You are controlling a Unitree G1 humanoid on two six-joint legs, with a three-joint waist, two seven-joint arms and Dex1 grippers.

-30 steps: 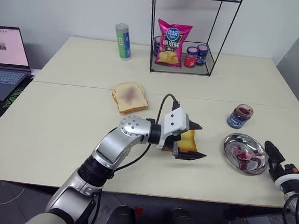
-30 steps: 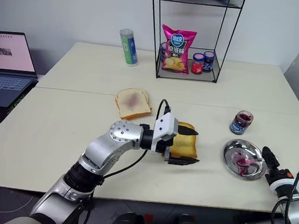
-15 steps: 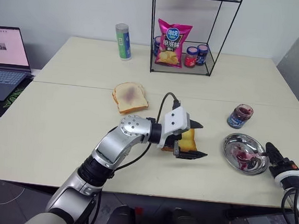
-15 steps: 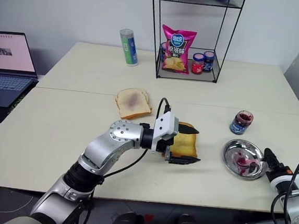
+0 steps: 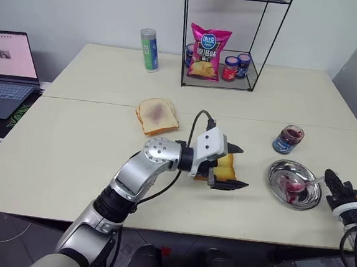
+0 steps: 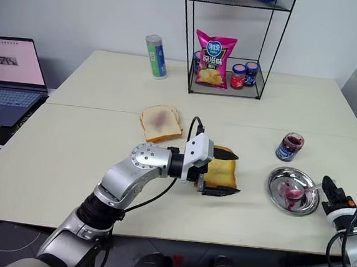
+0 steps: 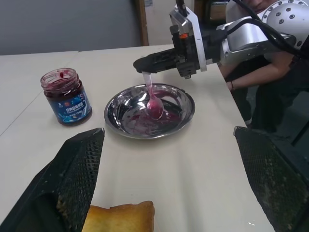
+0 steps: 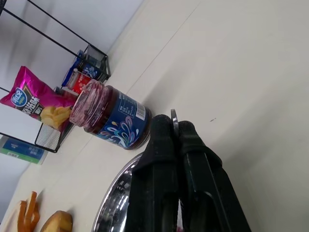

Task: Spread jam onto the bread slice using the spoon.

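1. Your right gripper (image 7: pixel 145 64) is pinched tight on the spoon (image 7: pixel 152 99): the left wrist view shows the black fingers clamped on the handle tip, the bowl hanging down into the dish (image 7: pixel 118 104). The right wrist view shows those fingers (image 8: pixel 164 145) pressed together with a sliver of metal between the tips.
2. Your left gripper (image 5: pixel 230 167) stands wide apart. In the head views its two fingers sit either side of the bread slice (image 5: pixel 224 167), and I cannot tell whether they touch it. The left wrist view shows a corner of the slice between the two mesh pads (image 7: pixel 72 179).
3. The slice lies near the middle of the tabletop (image 5: pixel 71 143), towards the front edge.
4. The dish sits near the front right corner, smeared with jam (image 7: pixel 140 126); the spoon bowl is coated too. From the head views you get little more than a pink blur there.
5. An open jam jar (image 6: pixel 288 147) stands just behind the dish, apart from it. The right wrist view lets you see its smeared rim.
6. A second slice (image 5: pixel 157 115) with a purplish stain lies behind the left arm.
7. A wire rack (image 5: pixel 222 50) holds a chip bag (image 5: pixel 206 51) at the far edge.
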